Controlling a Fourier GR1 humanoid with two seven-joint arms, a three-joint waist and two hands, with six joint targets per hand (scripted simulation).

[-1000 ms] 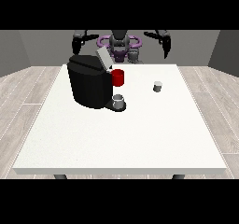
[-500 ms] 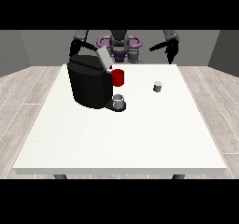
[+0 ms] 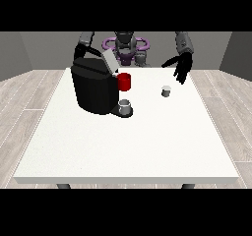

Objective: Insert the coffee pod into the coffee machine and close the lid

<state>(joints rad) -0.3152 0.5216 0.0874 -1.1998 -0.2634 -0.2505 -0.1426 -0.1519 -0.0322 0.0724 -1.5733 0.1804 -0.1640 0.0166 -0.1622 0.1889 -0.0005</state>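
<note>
Coffee pod sitting upright on the white table, unheld, awaiting pickup.
Nearest item: small grey cup standing on the drip base of the black coffee machine, whose lid is standing raised, leaving the chamber ready for loading; red part showing at its front. Farther back, the hand at the view's right is hanging just beyond the pod, fingers spread and relaxed, probably positioning to grasp. The other hand is hiding behind the machine; fingers cannot be told.

No readable text, labels or numbers anywhere.
</note>
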